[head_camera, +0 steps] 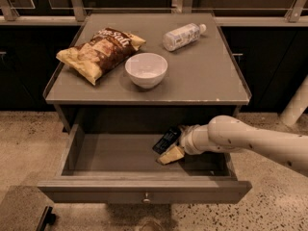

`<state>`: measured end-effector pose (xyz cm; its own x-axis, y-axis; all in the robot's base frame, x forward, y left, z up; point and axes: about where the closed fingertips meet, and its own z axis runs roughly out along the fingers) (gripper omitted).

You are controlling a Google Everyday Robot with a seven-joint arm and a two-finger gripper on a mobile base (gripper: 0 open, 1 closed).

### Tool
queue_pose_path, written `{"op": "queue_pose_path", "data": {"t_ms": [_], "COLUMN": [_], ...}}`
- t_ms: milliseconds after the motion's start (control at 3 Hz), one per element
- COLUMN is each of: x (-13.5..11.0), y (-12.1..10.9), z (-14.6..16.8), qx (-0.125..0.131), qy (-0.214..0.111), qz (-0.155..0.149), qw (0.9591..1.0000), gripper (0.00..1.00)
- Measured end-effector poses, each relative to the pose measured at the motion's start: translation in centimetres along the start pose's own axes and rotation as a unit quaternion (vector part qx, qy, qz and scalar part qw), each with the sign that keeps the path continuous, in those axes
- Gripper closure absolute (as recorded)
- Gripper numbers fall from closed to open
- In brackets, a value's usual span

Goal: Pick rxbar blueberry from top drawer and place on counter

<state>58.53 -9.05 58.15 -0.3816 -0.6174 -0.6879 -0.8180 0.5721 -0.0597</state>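
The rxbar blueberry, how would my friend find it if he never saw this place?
Look below the counter into the open top drawer. Near its middle, at the tip of the gripper on the pale arm, is the rxbar blueberry. It is small, flat and dark, unlike the big yellow-brown chip bag up top.

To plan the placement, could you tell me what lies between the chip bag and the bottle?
In the camera view, only bare counter, the white bowl just forward of it; the gripper is in the top drawer.
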Motion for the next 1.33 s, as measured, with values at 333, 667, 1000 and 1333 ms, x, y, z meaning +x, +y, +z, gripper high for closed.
{"op": "queue_pose_path", "data": {"t_ms": [333,667,1000,1333], "x": [-0.4,-0.65,-0.65,-0.66], "y": [-0.03,-0.05,-0.05,-0.05], "z": [-0.47,-0.73,-0.73,-0.74], "qx": [0.0,0.0,0.0,0.0], "qy": [0.0,0.0,0.0,0.0], "qz": [0.0,0.0,0.0,0.0], "qw": [1.0,1.0,1.0,1.0], "gripper": [0.66,0.89,1.0,1.0]}}
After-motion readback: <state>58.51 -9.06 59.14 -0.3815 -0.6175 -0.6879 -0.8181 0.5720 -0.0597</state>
